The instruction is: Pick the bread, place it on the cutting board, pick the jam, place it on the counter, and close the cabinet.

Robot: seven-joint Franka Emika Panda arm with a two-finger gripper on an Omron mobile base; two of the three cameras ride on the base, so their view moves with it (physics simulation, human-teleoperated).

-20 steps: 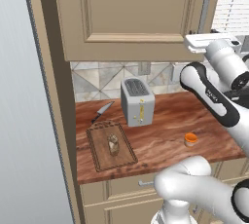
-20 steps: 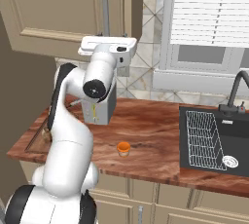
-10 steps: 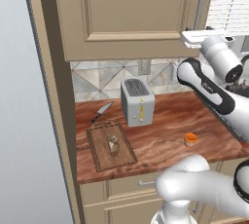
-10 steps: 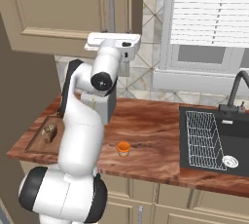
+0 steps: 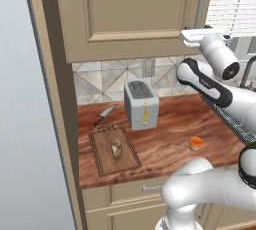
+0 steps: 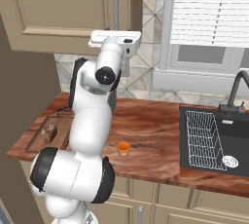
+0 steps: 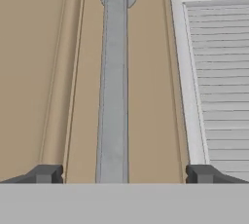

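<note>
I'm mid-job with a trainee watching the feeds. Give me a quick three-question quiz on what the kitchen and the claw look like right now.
1. True or false: the bread lies on the cutting board.
2. Where does the jam stand? A) in the sink B) on the counter C) on the toaster
3. In the hand view, what runs between the open fingertips of the claw?

Key
1. True
2. B
3. The silver bar handle of the cabinet
</note>
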